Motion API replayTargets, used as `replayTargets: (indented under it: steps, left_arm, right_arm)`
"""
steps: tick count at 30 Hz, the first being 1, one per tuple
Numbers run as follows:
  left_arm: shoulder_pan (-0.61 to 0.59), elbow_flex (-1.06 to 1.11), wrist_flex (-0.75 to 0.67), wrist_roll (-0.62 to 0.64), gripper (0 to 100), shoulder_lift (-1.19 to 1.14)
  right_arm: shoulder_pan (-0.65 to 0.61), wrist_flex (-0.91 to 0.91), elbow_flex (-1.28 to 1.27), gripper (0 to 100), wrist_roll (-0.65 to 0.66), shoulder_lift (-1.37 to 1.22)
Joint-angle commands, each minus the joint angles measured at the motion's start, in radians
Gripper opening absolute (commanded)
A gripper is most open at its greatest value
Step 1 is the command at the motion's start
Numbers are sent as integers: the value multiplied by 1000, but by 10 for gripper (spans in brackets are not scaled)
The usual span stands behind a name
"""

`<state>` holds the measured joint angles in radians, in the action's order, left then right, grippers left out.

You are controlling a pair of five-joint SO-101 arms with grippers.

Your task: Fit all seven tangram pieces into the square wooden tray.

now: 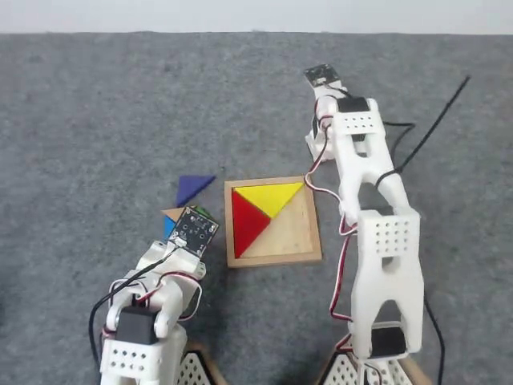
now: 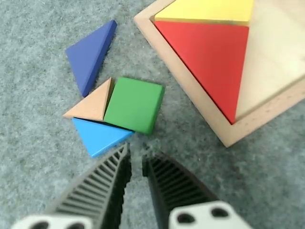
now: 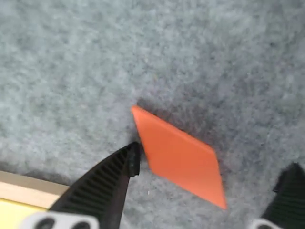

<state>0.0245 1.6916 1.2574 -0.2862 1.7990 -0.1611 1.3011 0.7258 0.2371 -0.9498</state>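
Note:
The square wooden tray [image 1: 309, 233] holds a yellow triangle [image 1: 268, 196] and a red triangle [image 1: 246, 222]. Left of it lie a dark blue triangle [image 2: 90, 55], a tan triangle [image 2: 93, 102], a green square [image 2: 134, 105] and a light blue triangle [image 2: 100, 136], the last three packed together. My left gripper [image 2: 136, 162] hovers just short of the light blue triangle, fingers nearly together, holding nothing. Beyond the tray's far right corner, my right gripper [image 3: 212, 164] stands wide open over an orange parallelogram [image 3: 178, 155] that lies flat on the carpet between its fingers.
Grey carpet covers the table. The tray's right and near parts [image 2: 281, 62] are bare wood. A corner of the tray [image 3: 19, 191] lies close to one right finger [image 3: 109, 181]. A black cable [image 1: 433, 128] trails to the right of the right arm.

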Motion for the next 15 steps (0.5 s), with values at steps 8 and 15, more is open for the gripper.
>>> replayTargets:
  steps: [8, 15]
  left_arm:
    - [-2, -8, 5, 3, 42, 5]
    - [-2, -8, 5, 3, 42, 5]
  right_arm:
    - [67, 225, 367, 196, 2, -162]
    - [79, 406, 522, 45, -37, -179]
